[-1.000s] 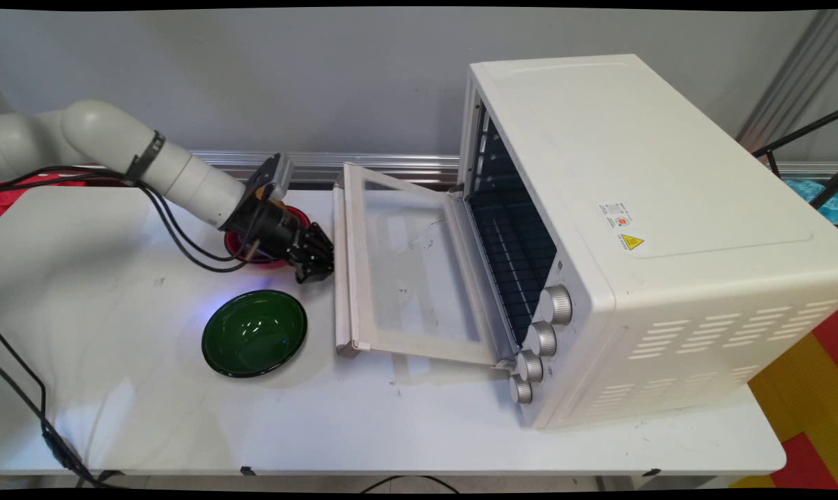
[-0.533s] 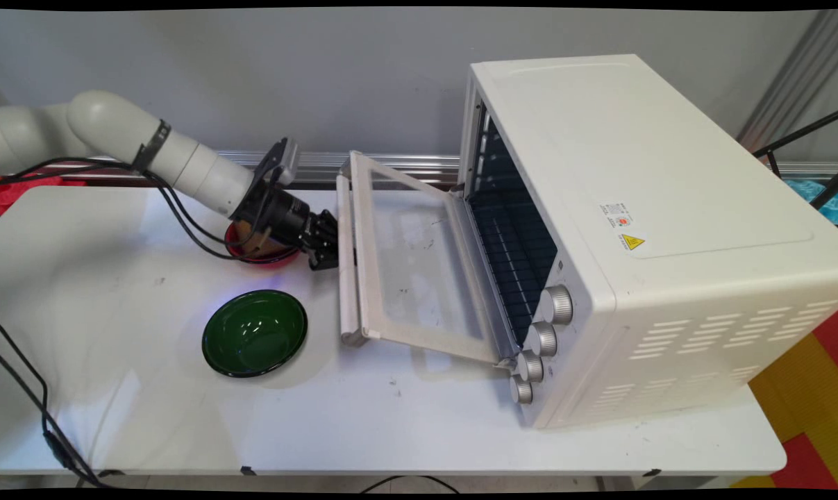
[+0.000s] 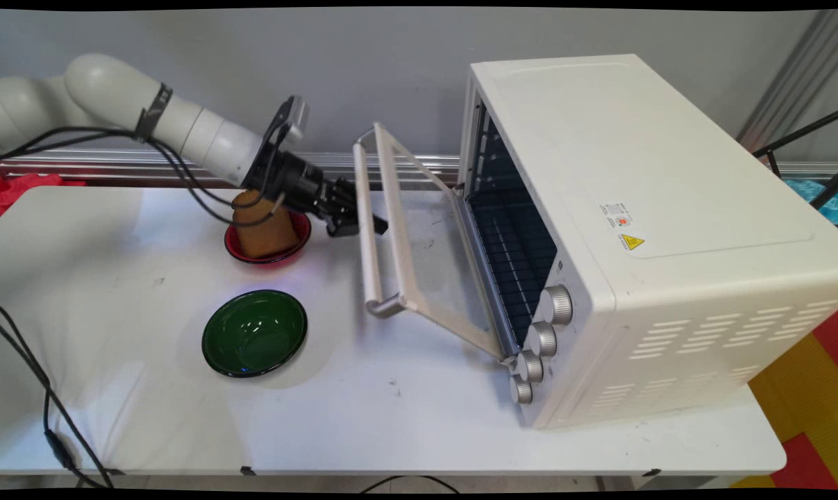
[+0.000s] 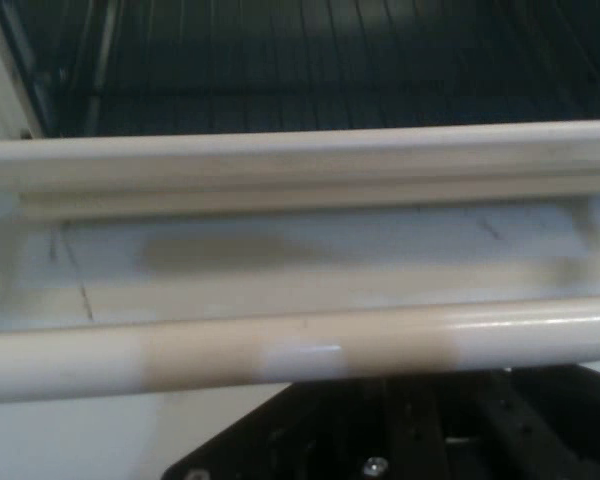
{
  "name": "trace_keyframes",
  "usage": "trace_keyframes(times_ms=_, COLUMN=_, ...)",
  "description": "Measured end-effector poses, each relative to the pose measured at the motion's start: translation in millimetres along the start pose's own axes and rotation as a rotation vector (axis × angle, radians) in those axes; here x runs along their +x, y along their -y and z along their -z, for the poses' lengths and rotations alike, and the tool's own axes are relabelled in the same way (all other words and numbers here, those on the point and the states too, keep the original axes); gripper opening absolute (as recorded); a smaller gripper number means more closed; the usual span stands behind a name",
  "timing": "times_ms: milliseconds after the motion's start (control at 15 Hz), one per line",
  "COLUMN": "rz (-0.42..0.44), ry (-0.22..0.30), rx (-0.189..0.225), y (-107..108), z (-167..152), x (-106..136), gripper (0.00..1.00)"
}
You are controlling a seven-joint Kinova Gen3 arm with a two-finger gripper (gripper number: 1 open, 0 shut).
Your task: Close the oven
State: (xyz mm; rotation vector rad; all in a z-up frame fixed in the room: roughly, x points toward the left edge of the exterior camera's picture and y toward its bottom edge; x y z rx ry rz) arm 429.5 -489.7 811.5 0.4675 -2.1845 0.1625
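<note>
At nine o'clock of the white toaster oven [image 3: 641,229], the black tool [image 3: 353,217] presses under the half-raised glass door's cream bar handle [image 3: 369,229]; its jaws are shut, so push squarely, mid-bar.

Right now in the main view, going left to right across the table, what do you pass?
Green bowl → gripper → oven door handle → oven knobs → oven body.

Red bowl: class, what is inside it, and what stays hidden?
A brown piece of bread stands in the red bowl. The bowl's floor beneath it is covered, and the arm's gripper and cables cross its top, beside the oven door handle.
</note>
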Motion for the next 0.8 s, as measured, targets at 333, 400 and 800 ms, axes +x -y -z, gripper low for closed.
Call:
trace_keyframes(times_ms=333, rz=-0.005, ry=-0.055, rx=0.004, y=5, z=-1, x=32, gripper=0.00)
trace_keyframes(times_ms=400, rz=-0.005, ry=-0.063, rx=0.003, y=6, z=-1, x=37, gripper=0.00)
trace_keyframes(times_ms=800, rz=-0.004, ry=-0.084, rx=0.000, y=9, z=0, x=55, gripper=0.00)
